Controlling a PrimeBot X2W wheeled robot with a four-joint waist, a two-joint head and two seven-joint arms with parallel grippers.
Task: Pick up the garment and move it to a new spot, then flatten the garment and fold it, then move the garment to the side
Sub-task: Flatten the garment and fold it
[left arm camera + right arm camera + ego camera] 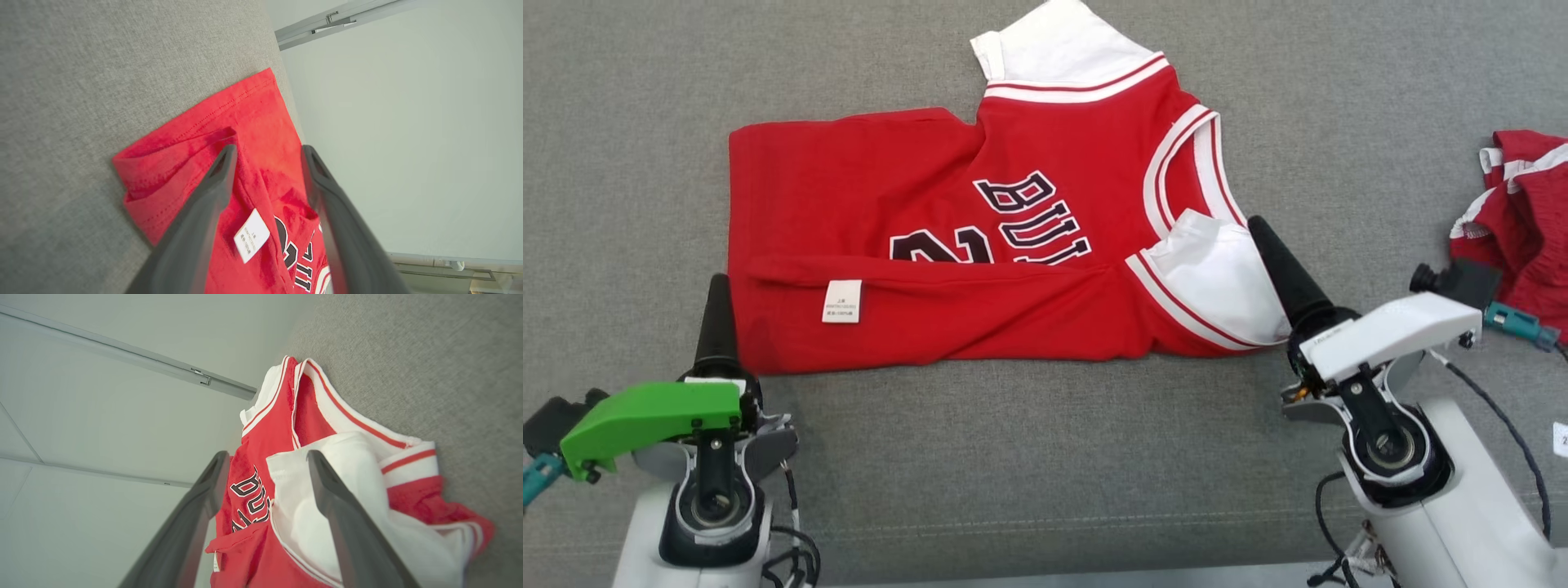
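Observation:
The garment (947,245) is a red jersey with white sleeves and dark lettering. It lies across the grey cushioned surface (1045,457) with its near long edge folded over, so a white label (841,300) faces up. My left gripper (719,286) sits at the hem's near left corner. In the left wrist view the left gripper (267,151) is open, its fingers apart over the red cloth (253,122) and clamping nothing. My right gripper (1258,224) is at the near white sleeve (1217,269). The right gripper (267,455) is open too, its fingers above the sleeve (351,457).
A second red-and-white garment (1523,220) lies crumpled at the right edge, behind my right wrist. Bare grey fabric stretches in front of the jersey to the surface's near edge. A pale wall (408,122) rises beyond the far side.

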